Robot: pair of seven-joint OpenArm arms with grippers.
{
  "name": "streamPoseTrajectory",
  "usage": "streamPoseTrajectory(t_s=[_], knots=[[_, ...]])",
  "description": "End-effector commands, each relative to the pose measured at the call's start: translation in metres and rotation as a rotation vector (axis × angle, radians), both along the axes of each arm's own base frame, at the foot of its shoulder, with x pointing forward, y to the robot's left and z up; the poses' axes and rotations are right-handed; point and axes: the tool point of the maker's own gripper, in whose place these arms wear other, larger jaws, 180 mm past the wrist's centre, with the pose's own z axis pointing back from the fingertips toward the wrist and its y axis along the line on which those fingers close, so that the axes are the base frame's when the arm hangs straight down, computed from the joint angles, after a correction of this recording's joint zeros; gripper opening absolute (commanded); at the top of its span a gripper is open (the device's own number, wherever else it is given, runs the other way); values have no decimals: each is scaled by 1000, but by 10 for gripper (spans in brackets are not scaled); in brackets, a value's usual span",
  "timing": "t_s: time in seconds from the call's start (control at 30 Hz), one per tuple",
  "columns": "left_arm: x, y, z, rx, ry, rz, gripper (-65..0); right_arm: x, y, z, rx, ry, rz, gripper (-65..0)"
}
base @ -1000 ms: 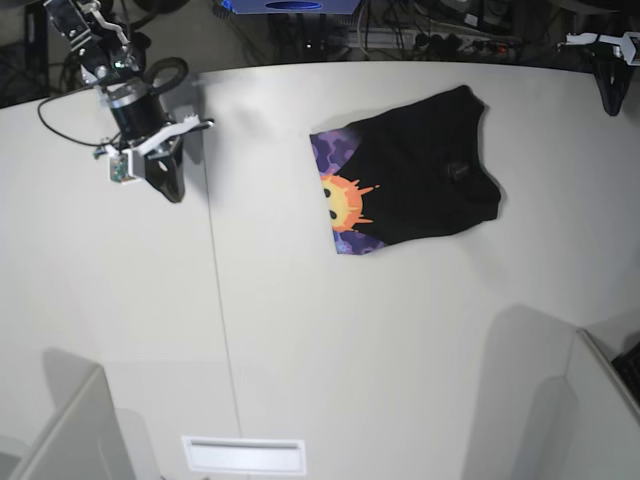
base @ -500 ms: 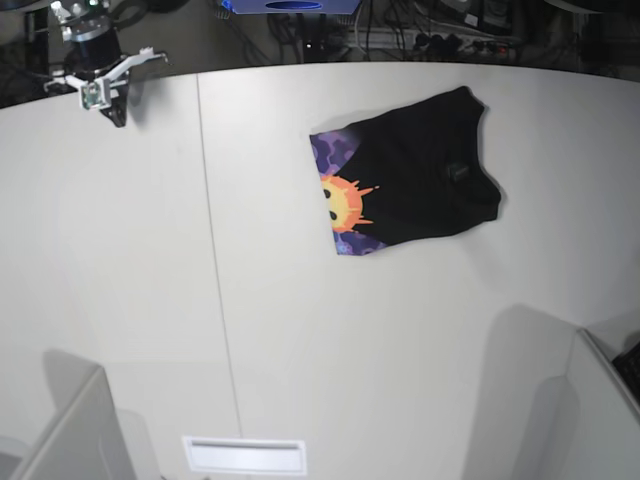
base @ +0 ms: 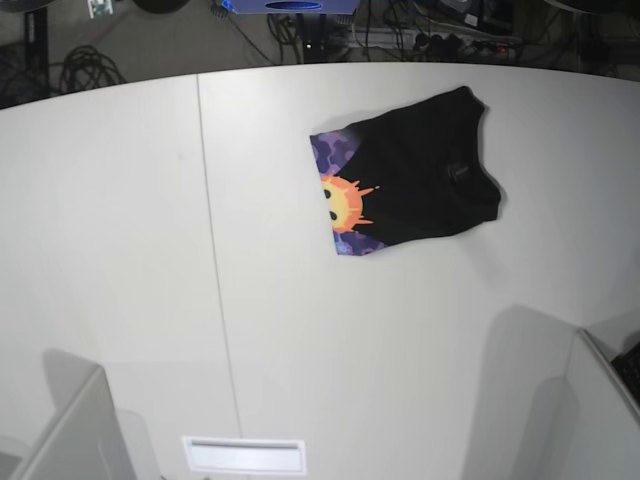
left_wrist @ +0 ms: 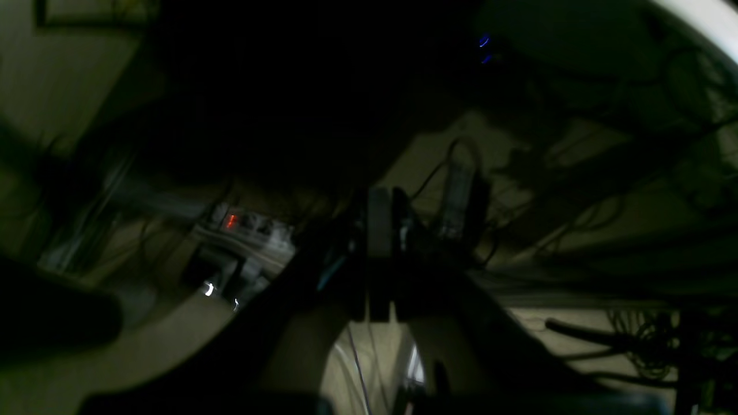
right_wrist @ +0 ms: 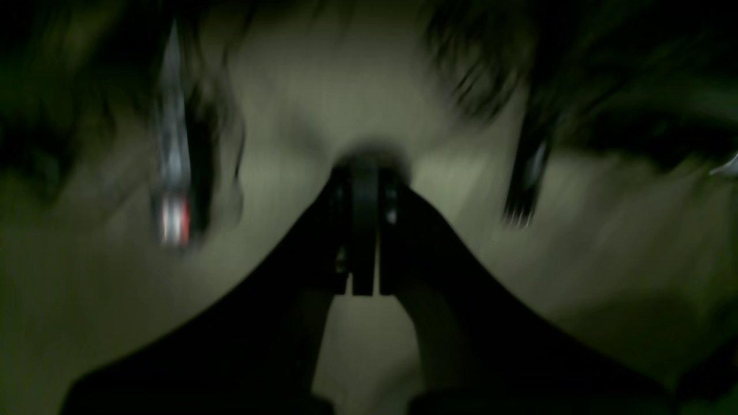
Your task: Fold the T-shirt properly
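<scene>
The T-shirt (base: 420,175) lies folded into a compact shape on the white table (base: 120,250), right of centre toward the far edge. It is mostly plain black, with a strip of purple camouflage and the orange-yellow smiley (base: 343,205) showing along its left edge. Neither gripper touches it. In the left wrist view my left gripper (left_wrist: 380,199) is shut with nothing in it, hanging over dark floor and cables. In the blurred right wrist view my right gripper (right_wrist: 364,173) is also shut and empty. Only a small white scrap of the right arm (base: 100,7) shows at the base view's top left.
A seam (base: 212,260) runs down the table left of the shirt. Cables and equipment (base: 400,30) sit behind the far edge. Grey partitions stand at the near left (base: 70,430) and near right (base: 600,400). A white slotted plate (base: 243,455) lies at the front edge.
The right arm has pulled back from the table's far left and left the base view at the top left. The left arm has left the top right corner. The T-shirt has not moved.
</scene>
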Motion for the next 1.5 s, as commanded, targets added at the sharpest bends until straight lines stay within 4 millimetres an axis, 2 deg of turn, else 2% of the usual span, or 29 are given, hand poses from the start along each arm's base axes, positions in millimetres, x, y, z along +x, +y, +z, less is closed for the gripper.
streamPoseTrajectory(t_s=[0.0, 0.1, 0.23, 0.33, 0.37, 0.53, 0.63, 0.73, 0.8, 0.9, 0.97, 1.17, 1.4, 1.47], knots=[[-13, 2, 3, -3, 13, 23, -650, -15, -7, -4, -8, 56, 31, -650], [-30, -11, -12, -49, 79, 42, -650, -54, -13, -23, -12, 202, 98, -650], [-41, -39, -36, -141, 155, 29, -650, -102, -22, -49, -28, 379, 183, -650], [-35, -55, -52, -188, 178, 20, -650, -119, -29, -67, -51, 471, 238, -650], [-31, -58, -57, -200, 182, 14, -650, -123, -22, -73, -38, 479, 254, -650], [-14, -68, -78, -240, 214, -14, -650, -114, -6, -101, -19, 426, 299, -650], [-7, -74, -102, -288, 330, -105, -650, -109, 1, -113, -28, 416, 273, -650], [-4, -87, -124, -341, 489, -252, -650, -104, 11, -123, -36, 426, 245, -650], [-5, -93, -138, -295, 590, -377, -650, -100, 18, -128, -38, 432, 231, -650], [-3, -87, -150, -184, 679, -540, -650, -88, 29, -136, -35, 426, 216, -650], [0, -82, -155, -112, 699, -611, -650, -79, 36, -140, -30, 412, 199, -650], [20, -73, -163, 14, 690, -694, -650, -70, 55, -145, -13, 358, -55, -650], [35, -71, -164, 22, 662, -674, -650, -70, 57, -145, -10, 354, -78, -650], [37, -64, -163, 35, 662, -673, -650, -70, 58, -145, -8, 354, -78, -650]])
